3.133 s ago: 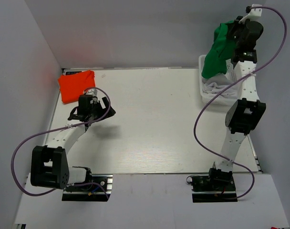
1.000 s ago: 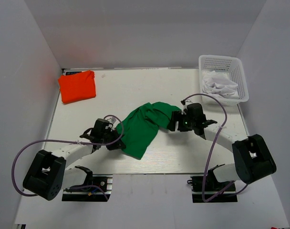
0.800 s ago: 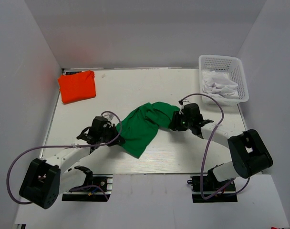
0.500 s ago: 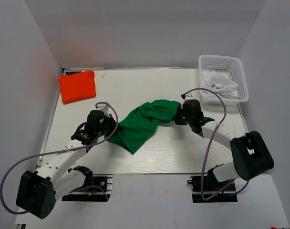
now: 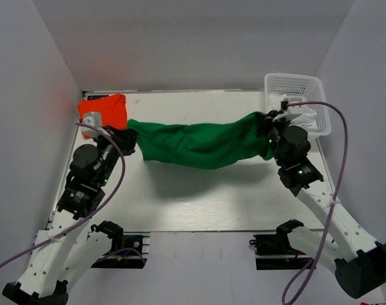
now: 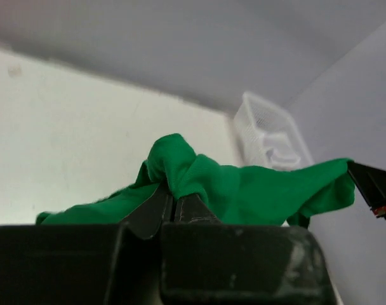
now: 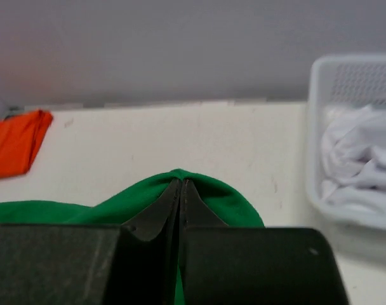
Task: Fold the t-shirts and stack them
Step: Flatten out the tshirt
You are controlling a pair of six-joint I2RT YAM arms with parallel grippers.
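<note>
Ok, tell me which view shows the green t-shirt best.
Top external: the green t-shirt shows whole, stretched between the left tool and the right tool. Left wrist shows it bunched up close, trailing away toward the basket side; right wrist shows only a pinched fold.

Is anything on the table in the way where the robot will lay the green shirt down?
Nothing visible. The green t-shirt hangs stretched between the left gripper and right gripper; the table below shows only its shadow. The orange t-shirt and lattice basket sit aside.
</note>
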